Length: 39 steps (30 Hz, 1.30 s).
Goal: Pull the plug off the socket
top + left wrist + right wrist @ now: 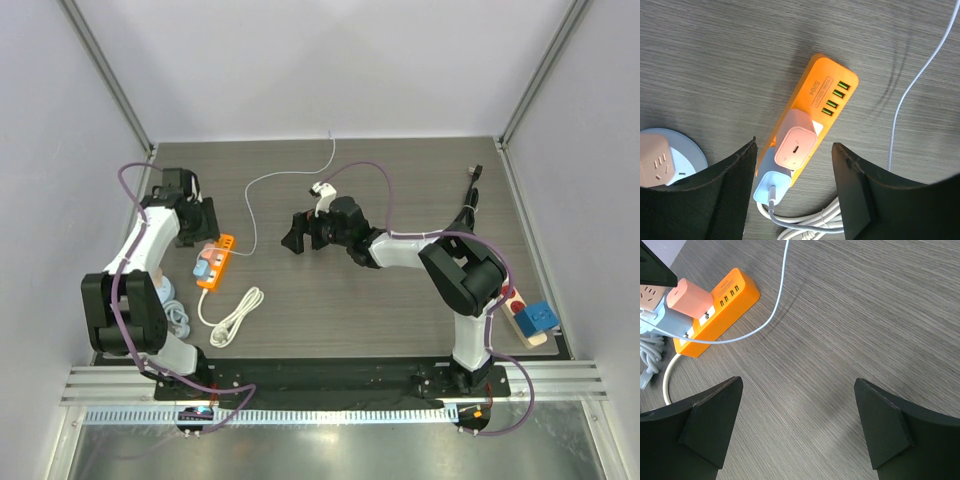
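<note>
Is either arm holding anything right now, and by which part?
Nothing is held. The left gripper hangs open over the orange power strip; the right gripper is open over bare tabletop.

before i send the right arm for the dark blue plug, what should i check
1. the plug seated in the socket: ok, it sits on the beige strip beside the right arm's base.
2. the right gripper open and empty: ok, fingers apart over bare table.
3. right gripper lined up with the plug: not ok, it hangs over mid-table, away from the plug.
4. plug in a wrist view: not ok, only the top view shows it.
5. the left gripper placed to brace the socket: not ok, it is open over the orange strip on the far side of the table.
</note>
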Tool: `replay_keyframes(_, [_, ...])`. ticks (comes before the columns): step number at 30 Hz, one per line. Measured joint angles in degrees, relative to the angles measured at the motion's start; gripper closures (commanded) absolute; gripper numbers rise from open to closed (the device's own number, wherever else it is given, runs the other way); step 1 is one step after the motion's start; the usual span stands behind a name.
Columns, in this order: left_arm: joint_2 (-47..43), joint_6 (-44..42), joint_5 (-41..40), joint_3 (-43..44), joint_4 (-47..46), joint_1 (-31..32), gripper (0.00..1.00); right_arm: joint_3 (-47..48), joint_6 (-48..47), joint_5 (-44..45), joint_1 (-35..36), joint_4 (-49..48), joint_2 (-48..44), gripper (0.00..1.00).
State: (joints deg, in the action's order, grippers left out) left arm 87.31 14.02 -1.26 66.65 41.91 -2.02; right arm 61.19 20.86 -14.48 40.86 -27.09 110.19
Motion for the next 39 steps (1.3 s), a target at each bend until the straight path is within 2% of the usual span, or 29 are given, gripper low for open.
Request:
replay_keyframes(11, [1.7, -0.13, 0.0, -0.04, 0.39, 0.26, 0.44, 0.0, 0.0, 0.04, 0.0, 0.76, 0.0, 0.0])
replay_keyframes(23, [4.63, -0.63, -2.01, -0.07, 1.33, 3.69, 0.48, 1.16, 0.52, 0.09, 0.0, 1.95, 0.28, 0.0])
replay_keyframes(30, [6.05, -0.76, -3.02, -0.15, 2.29, 3.67, 0.49, 2.34, 2.56, -0.92, 0.0, 1.86, 0.98, 0.0])
replay_keyframes(34, [6.38, -0.74, -3.08, -0.2, 3.04, 4.02, 0.46, 3.04, 3.5, -1.55, 0.0, 2.05, 2.1, 0.0])
replay_keyframes(39, [6.36, -0.76, -4.35, -0.26, 3.37, 6.23, 0.53, 3.13, 4.09, -1.7, 0.0, 2.34, 2.47, 0.0])
